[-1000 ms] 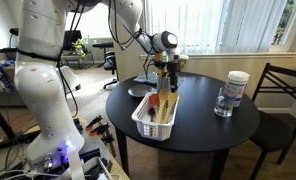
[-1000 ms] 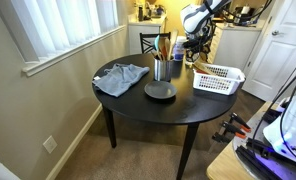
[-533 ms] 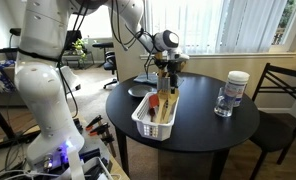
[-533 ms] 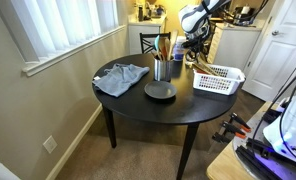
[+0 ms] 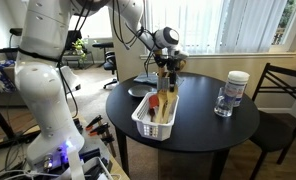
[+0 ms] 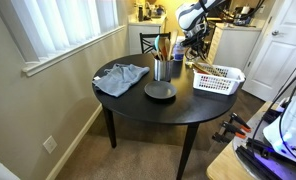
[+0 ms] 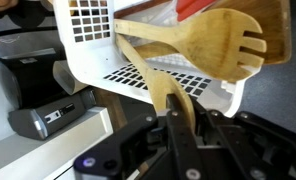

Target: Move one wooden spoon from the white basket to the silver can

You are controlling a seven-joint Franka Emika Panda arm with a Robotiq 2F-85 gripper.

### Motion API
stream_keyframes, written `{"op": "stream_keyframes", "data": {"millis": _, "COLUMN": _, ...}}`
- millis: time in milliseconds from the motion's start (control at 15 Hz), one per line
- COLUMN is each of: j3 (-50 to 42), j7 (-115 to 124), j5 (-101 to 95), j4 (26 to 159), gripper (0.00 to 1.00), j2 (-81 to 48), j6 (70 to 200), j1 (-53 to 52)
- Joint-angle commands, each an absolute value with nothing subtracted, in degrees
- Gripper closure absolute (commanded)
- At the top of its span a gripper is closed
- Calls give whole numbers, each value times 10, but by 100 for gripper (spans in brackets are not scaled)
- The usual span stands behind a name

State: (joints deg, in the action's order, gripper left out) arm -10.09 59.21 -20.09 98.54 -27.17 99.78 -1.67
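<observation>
- Grey cloth point(image 6: 121, 77) lies at the far left of the bench point(image 6: 138, 108), out of the way.
- The silver can point(image 6: 161, 71) is next along and already holds several upright utensils. The opening looks crowded, so an off-centre insert could hit them or tip the can.
- A dark dish point(image 6: 159, 91) sits just in front of the can. A low approach from that side could clip it.
- The gripper point(image 6: 196, 47) is raised between can and white basket point(image 6: 219, 79).
- Wrist view: the gripper point(image 7: 180, 112) is clenched on the head of the wooden spoon point(image 7: 148, 75).
- The spoon's far end points down at the basket wall point(image 7: 88, 40). I can't tell if it is clear of the rim.
- Risk: if it snags in the slots during the traverse, the light basket gets dragged or the spoon pivots in the grip.
- A slotted wooden utensil point(image 7: 213, 45) and a red-tipped one point(image 7: 203, 8) lie close by in the basket and could get hooked and pulled along.
</observation>
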Motion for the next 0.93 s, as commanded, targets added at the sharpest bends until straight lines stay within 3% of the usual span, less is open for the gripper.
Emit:
{"op": "stream_keyframes", "data": {"millis": 0, "j3": -102, "j7": 586, "j5": -232, "j4": 949, "gripper": 95, "j2": -271, "j6": 900, "j1": -32}}
{"op": "stream_keyframes", "data": {"millis": 400, "j3": -89, "j7": 572, "j5": -286, "j4": 884, "gripper": 94, "j2": -267, "j6": 784, "j1": -52}}
{"op": "stream_keyframes", "data": {"millis": 867, "j3": -72, "j7": 566, "j5": -324, "j4": 853, "gripper": 94, "j2": -228, "j6": 770, "j1": -62}}
